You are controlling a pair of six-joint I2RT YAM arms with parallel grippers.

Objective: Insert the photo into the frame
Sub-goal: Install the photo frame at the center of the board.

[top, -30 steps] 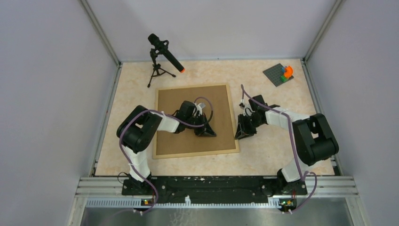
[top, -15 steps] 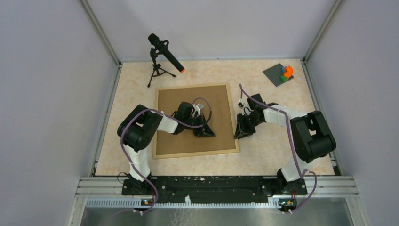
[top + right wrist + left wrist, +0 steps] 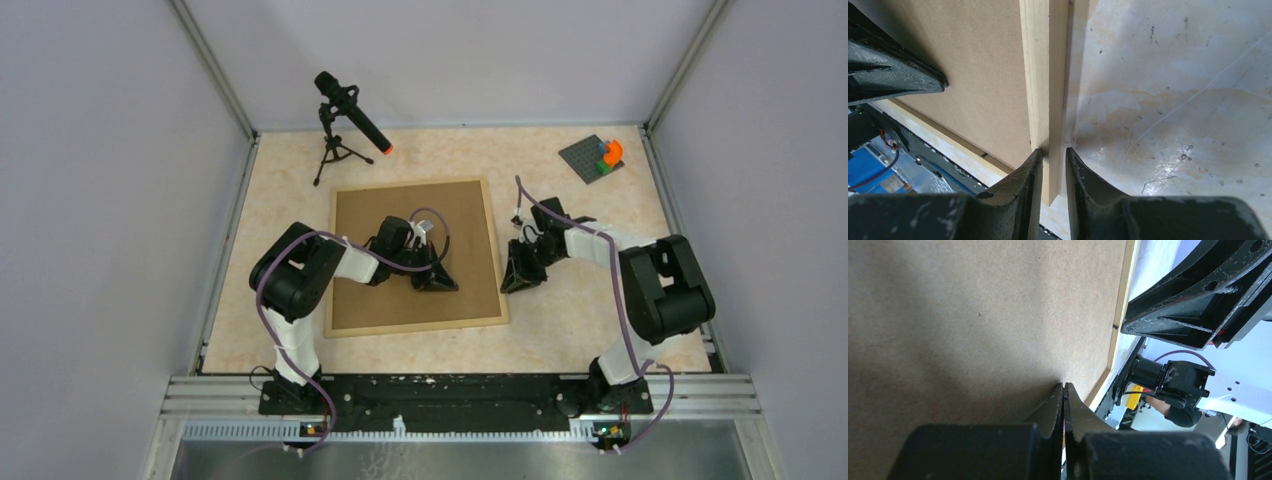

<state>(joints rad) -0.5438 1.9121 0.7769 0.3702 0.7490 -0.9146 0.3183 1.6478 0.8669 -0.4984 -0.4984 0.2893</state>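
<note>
The frame, thin pale wood strips, lies flat on the table with a plain brown backing board filling it. My left gripper is shut, its tips resting on the board near the frame's right strip. My right gripper is at that right strip near its front corner, jaws not closed around the wood, one finger over the strip's top, one just outside it. The photo is hidden from every view.
A black telescope on a small tripod stands at the back left. A grey baseplate with coloured bricks lies at the back right. Marbled tabletop surrounds the frame, with grey walls on three sides.
The right arm's forearm has shifted slightly. Both grippers stay where they were, the left on the board and the right on the frame's strip.
</note>
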